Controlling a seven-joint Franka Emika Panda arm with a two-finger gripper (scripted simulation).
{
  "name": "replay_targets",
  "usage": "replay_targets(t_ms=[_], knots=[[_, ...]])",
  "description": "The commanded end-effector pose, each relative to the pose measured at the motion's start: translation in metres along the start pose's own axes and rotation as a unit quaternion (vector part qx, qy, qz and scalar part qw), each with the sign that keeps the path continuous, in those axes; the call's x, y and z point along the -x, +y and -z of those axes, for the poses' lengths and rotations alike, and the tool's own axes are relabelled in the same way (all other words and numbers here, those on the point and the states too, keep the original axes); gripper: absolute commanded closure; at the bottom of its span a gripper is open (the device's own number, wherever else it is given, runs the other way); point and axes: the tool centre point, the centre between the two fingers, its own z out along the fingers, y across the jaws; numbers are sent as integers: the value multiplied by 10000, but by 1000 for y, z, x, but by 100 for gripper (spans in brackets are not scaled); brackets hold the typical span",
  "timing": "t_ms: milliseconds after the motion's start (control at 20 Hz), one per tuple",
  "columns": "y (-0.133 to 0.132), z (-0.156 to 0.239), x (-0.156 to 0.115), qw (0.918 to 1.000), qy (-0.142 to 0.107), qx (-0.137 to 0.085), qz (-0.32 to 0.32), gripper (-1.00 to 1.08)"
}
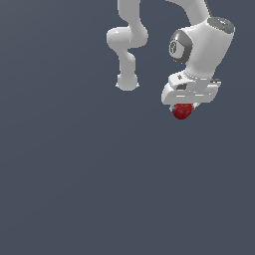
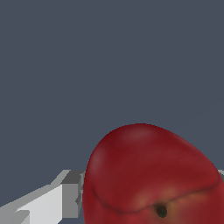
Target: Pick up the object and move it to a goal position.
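The object (image 1: 182, 111) is a small dark red roundish item hanging just under the white hand at the upper part of the exterior view's right. My gripper (image 1: 183, 107) is shut on it, with the fingers mostly hidden behind it. In the wrist view the object (image 2: 148, 175) fills the near field, dark red with a small dark pit, and one grey-white finger (image 2: 70, 194) presses against its side. The other finger is hidden by the object.
The white arm's links (image 1: 128, 40) stand behind the hand in the exterior view. The flat dark grey-blue surface (image 1: 99, 189) fills everything else. No goal marker shows.
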Motion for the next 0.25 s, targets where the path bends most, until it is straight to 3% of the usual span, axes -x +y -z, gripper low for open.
replay_targets(t_ms=[0, 200], knots=[[-8, 7, -1, 10000, 7, -4, -9, 108], [-12, 10, -2, 10000, 7, -4, -9, 108]])
